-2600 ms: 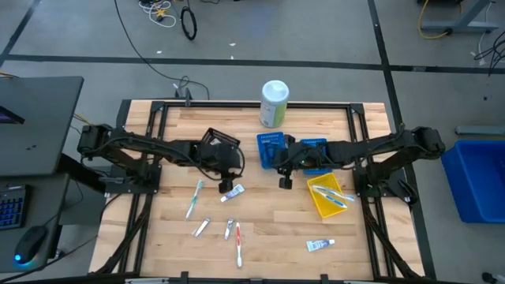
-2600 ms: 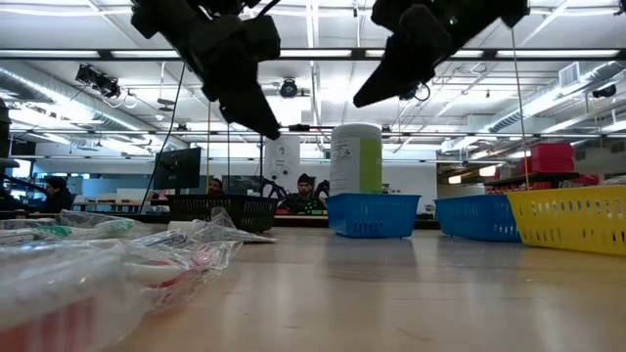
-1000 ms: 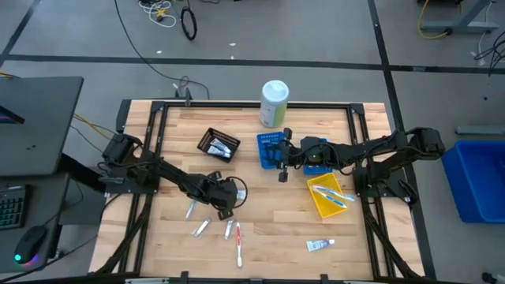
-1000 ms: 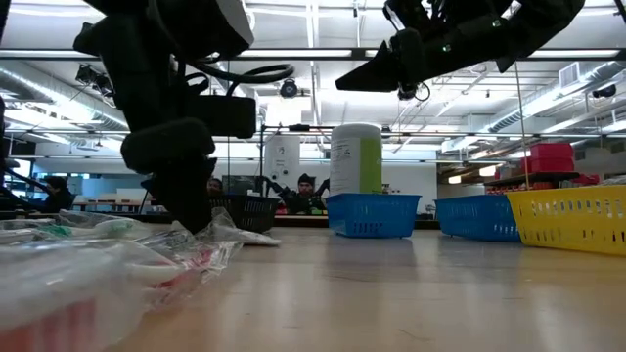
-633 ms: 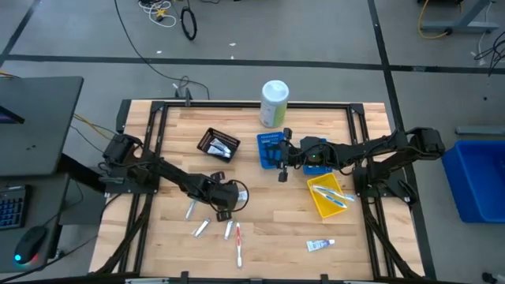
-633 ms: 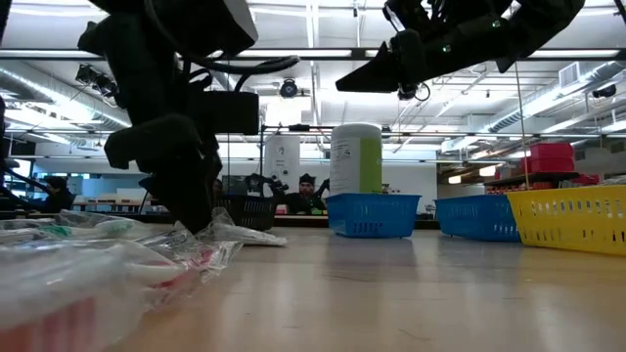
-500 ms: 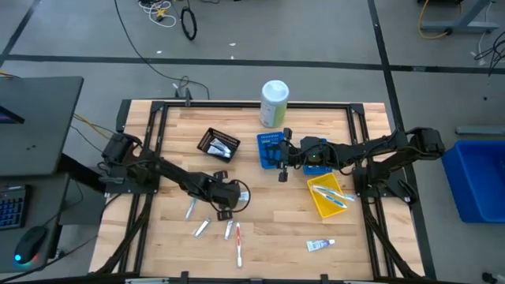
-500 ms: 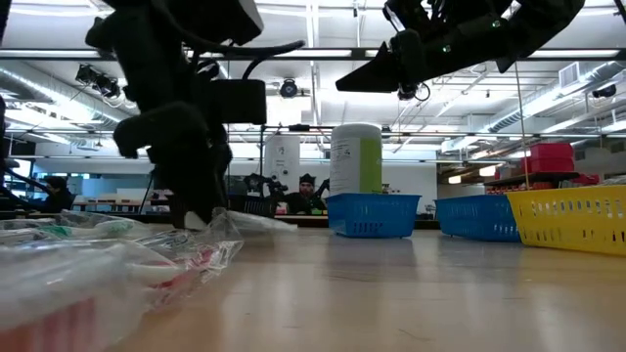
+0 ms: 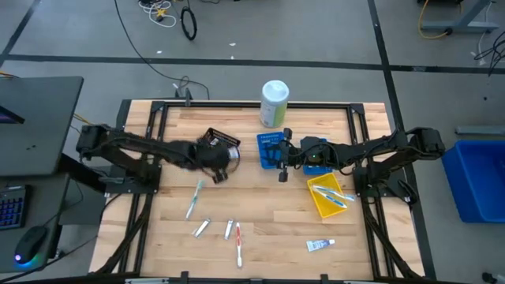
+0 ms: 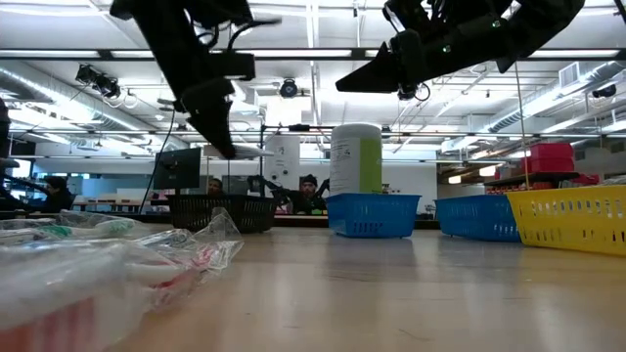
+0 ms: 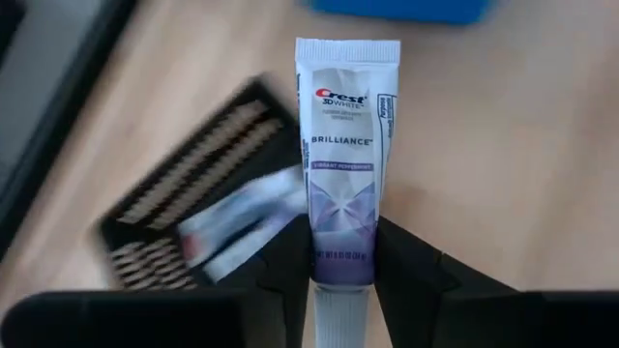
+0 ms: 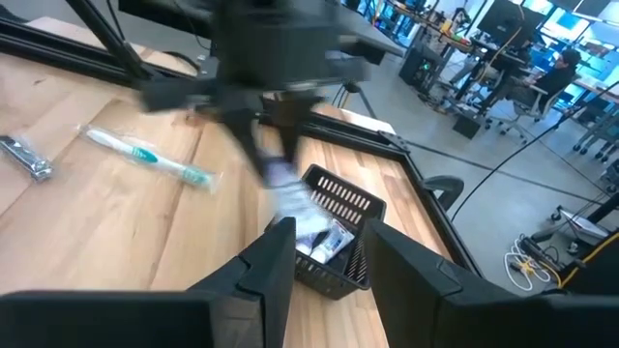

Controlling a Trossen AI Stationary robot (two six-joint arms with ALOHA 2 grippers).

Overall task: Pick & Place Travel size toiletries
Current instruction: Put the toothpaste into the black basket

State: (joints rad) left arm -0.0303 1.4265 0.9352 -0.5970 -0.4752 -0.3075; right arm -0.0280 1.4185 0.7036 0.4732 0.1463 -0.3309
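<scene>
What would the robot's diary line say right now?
left gripper: shut on toothpaste tube, above black bin | right gripper: open, empty, hovering by blue bin | step: tube not yet dropped

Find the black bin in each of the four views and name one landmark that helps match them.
High view: black bin under the left tool, left of the blue bin.
Low view: black bin left of the blue bin.
Left wrist view: black bin behind the held toothpaste tube.
Right wrist view: black bin ahead.
Landmark: the blue bin.

A tall white-and-green canister (image 9: 274,103) stands behind the blue bins (image 9: 270,149).
</scene>
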